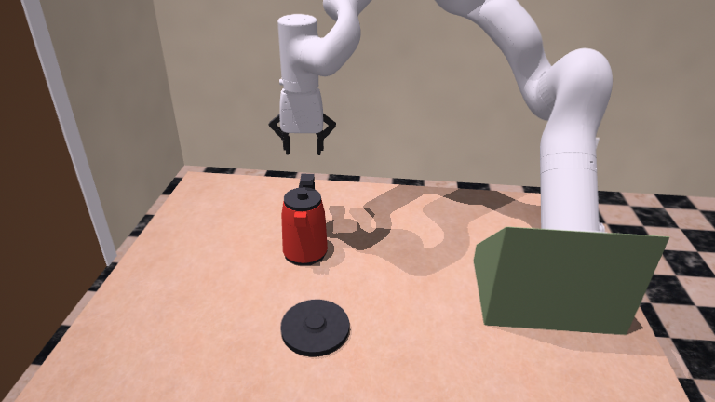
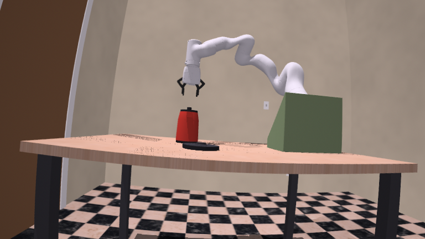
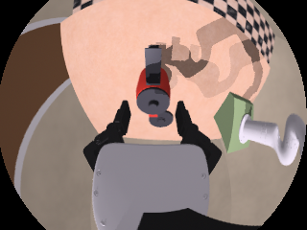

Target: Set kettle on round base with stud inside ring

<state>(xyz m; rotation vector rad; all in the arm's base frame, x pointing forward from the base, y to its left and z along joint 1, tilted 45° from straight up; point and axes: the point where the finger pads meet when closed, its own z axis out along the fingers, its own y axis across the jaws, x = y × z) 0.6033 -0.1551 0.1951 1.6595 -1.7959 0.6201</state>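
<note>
Pincer (image 1: 303,153) (image 2: 190,95) (image 3: 153,106) is spread, nothing between its fingers, pointing down in the air above the kettle and touching nothing. Kettle (image 1: 303,232) (image 2: 187,126) (image 3: 153,88) stands upright on the table (image 1: 210,292) (image 2: 125,148) (image 3: 110,62), off its base: red body, black lid (image 1: 302,199) (image 2: 188,110) (image 3: 153,102) on, knob (image 1: 302,194) (image 2: 188,108) (image 3: 153,103) up. Its black handle (image 1: 307,180) (image 3: 153,67) is on the far side in my top view, the red spout (image 1: 300,219) (image 3: 153,116) on the near side, facing the base; the body hides the handle in the exterior view. Round black base (image 1: 295,331) (image 2: 200,146) (image 3: 161,119) lies flat nearer the top camera, apart from the kettle, stud (image 1: 315,322) up in the middle, nothing on it. White arm (image 1: 572,113) (image 2: 293,78) (image 3: 261,131) rises at the green block (image 1: 569,281) (image 2: 313,123) (image 3: 230,122), which sits on the table well apart from kettle and base, then arches over to the pincer. Arm shadow (image 1: 448,249) (image 3: 213,83) falls on the table beside the kettle, toward the green block.
</note>
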